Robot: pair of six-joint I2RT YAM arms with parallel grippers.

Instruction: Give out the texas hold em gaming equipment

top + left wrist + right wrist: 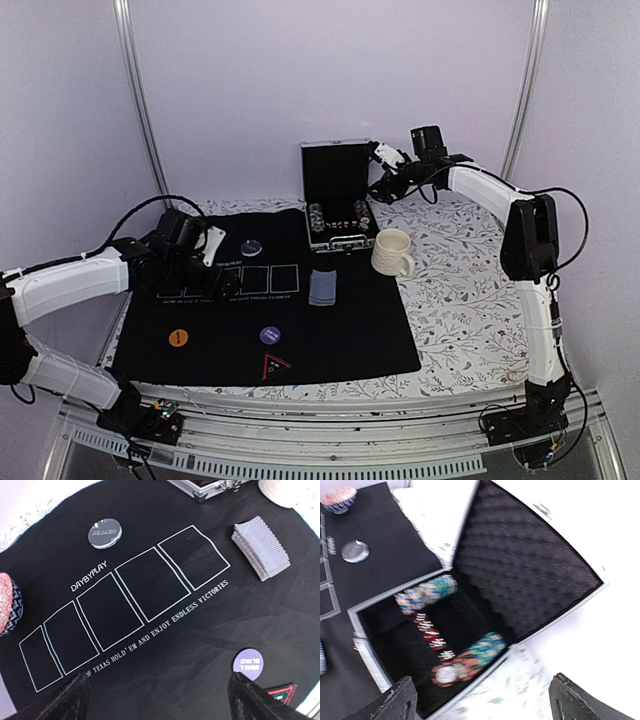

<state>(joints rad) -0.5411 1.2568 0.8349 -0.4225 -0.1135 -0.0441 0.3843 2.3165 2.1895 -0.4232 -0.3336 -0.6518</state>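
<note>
Right fingers (390, 702) wide above open case (530, 570)

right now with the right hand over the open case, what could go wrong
The chips sit packed in rows, so the open right hand might clip the case wall or spill several. The mug stands close beside the case; the arm could knock it coming back. The deck looks neatly stacked, but a brush from the left hand could scatter it.
</note>
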